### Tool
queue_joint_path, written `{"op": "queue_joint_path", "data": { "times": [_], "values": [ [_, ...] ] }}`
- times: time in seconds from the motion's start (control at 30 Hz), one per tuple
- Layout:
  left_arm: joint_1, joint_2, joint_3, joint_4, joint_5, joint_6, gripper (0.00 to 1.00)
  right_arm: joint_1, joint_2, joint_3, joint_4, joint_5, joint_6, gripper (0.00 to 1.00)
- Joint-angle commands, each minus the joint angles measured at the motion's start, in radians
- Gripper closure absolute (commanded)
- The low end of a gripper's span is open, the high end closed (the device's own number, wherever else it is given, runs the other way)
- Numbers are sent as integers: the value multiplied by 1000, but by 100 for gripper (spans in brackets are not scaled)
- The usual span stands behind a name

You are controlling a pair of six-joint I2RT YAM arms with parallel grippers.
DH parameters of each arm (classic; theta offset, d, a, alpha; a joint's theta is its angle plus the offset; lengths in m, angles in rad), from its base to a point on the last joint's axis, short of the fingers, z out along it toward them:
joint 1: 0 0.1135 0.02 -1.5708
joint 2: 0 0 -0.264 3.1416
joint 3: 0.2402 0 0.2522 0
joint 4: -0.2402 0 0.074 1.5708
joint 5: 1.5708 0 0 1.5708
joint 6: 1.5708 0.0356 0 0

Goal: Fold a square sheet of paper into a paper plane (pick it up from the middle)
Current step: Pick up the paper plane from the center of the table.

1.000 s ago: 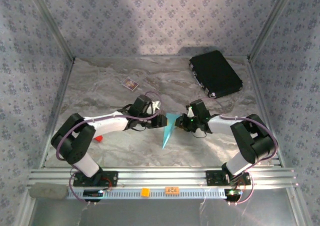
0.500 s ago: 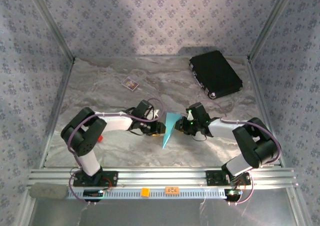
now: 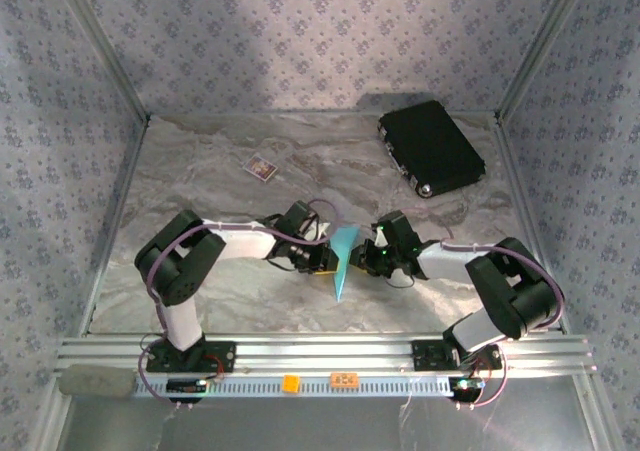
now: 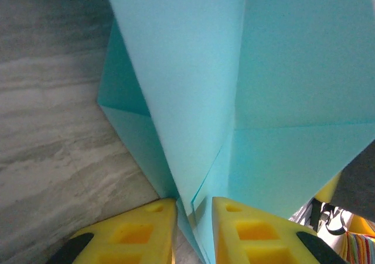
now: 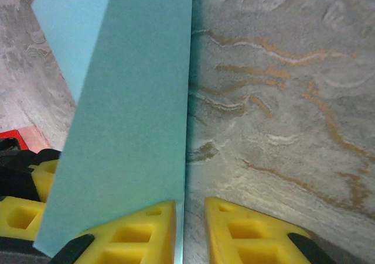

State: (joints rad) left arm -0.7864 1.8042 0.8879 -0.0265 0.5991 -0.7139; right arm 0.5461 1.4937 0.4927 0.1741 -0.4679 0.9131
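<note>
Left wrist view: left claw [image 4: 194, 217] part open around paper plane [image 4: 246, 71] crease at 6 o'clock. Right claw [image 5: 189, 223] is part open around its long edge. Plane sits on edge betw. both claws, mid tabletop [image 3: 220, 171], black case [image 3: 432, 149] at 1 o'clock. Advice: hold grips level w/ even tension, so fold comes out sharp, no tearing.

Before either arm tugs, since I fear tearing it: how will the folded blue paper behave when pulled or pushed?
Probably very light and floppy: the folded paper is a thin sheet. Its layered creases likely stiffen it lengthwise. It may crumple or tear if the left fingers and right fingers pull apart.
</note>
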Motion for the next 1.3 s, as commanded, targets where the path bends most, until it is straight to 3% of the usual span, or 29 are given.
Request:
{"op": "queue_joint_path", "data": {
  "times": [0.0,0.3,0.63,0.77,1.27],
  "values": [
    [-7,22,32,3,36,21,78,5,-15,-20,-7,-20,22,78],
    [-11,13,24,0,-9,-12,71,5,-18,-19,-22,-17,26,79],
    [-29,-14,53,-113,-103,-38,66,5,-13,-22,-22,-4,29,79],
    [-36,-8,73,-163,-114,-51,67,6,-9,-26,-12,-8,32,80],
    [-39,8,68,-29,-10,-102,77,7,10,-56,74,-40,67,81]
  ]
}}
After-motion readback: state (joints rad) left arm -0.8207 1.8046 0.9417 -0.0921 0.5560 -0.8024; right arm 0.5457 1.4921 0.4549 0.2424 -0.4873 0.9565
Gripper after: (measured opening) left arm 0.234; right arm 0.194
